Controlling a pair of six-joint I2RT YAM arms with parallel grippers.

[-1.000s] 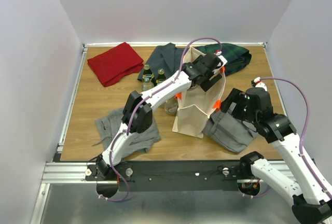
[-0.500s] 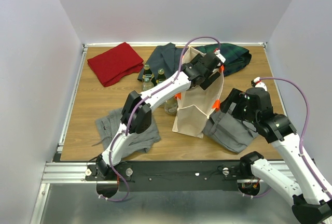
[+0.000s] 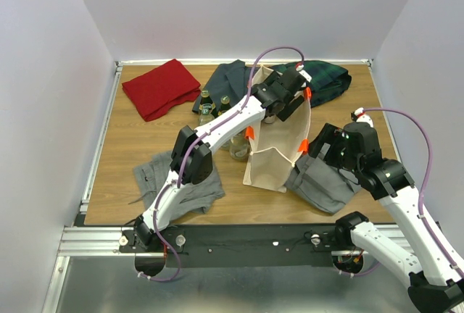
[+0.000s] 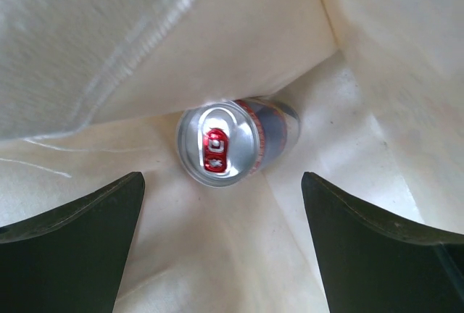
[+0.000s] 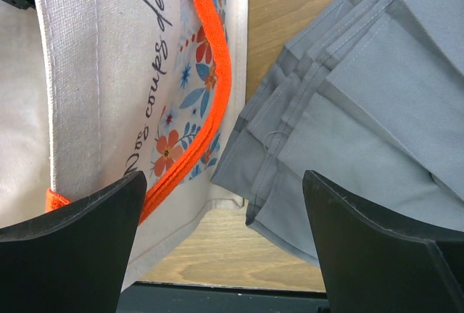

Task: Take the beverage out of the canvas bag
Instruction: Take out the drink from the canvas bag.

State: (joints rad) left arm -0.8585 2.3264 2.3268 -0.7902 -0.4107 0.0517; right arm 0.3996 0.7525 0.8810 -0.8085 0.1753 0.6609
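The top camera hangs high above the near edge of the table, looking down and forward over all of it from far off. The left wrist camera sits down inside the canvas bag, aimed at its bottom, close on a drinks can. The right wrist camera looks down at close range on the bag's printed outer side and the grey folded clothes beside it. All three views share the bag. The top and right wrist views also share the clothes.

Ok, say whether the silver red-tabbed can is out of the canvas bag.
Inside: the silver can sits within the beige canvas bag, its walls around it.
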